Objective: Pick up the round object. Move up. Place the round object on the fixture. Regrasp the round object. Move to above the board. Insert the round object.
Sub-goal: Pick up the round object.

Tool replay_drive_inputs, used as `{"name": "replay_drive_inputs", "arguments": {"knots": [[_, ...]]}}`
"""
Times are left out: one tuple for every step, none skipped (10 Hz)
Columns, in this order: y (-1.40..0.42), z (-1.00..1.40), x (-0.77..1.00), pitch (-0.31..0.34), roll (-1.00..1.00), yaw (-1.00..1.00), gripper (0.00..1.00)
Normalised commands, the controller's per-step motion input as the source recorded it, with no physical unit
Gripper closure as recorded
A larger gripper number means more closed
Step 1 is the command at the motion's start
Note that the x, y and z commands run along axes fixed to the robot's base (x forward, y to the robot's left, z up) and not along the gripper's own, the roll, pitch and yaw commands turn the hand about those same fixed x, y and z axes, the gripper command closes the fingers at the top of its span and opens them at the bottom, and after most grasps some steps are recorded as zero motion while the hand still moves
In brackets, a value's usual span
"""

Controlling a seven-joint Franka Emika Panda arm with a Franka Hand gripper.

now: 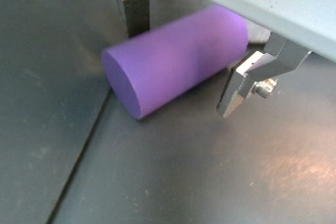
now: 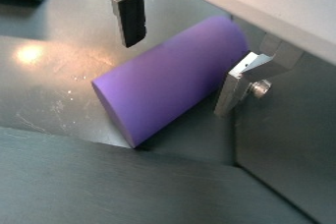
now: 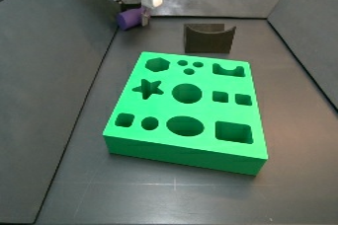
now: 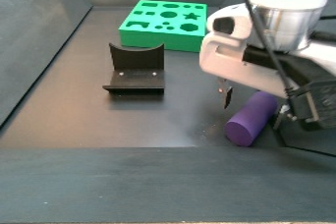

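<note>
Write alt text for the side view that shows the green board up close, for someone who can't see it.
A bright green board with star, hexagon, round and square holes lies on a dark floor. Behind it stands the dark fixture, empty, and at the far left corner the gripper is down over the purple round object.

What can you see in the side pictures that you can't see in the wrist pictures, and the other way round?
Only the side views show the green board and the dark fixture standing empty. Only the wrist views show the fingers close up, one on each side of the purple round object, which lies on the floor, with a gap at the near finger. Both share the round object and the gripper low around it.
</note>
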Motion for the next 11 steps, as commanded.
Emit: {"name": "replay_drive_inputs", "arguments": {"knots": [[0.01, 0.0, -0.05, -0.084, -0.02, -0.03, 0.0], [0.0, 0.0, -0.06, -0.063, -0.01, 0.0, 0.0], [0.0, 0.0, 0.0, 0.01, 0.0, 0.0, 0.0], [0.0, 0.0, 0.0, 0.0, 0.0, 0.0, 1.0], [0.0, 0.0, 0.0, 0.0, 0.0, 0.0, 1.0], [0.0, 0.0, 0.0, 0.0, 0.0, 0.0, 1.0], [0.0, 0.0, 0.0, 0.0, 0.0, 0.0, 1.0], [0.0, 0.0, 0.0, 0.0, 0.0, 0.0, 1.0], [0.0, 0.0, 0.0, 0.0, 0.0, 0.0, 1.0], [0.0, 0.0, 0.0, 0.0, 0.0, 0.0, 1.0], [0.0, 0.0, 0.0, 0.0, 0.0, 0.0, 1.0]]}}
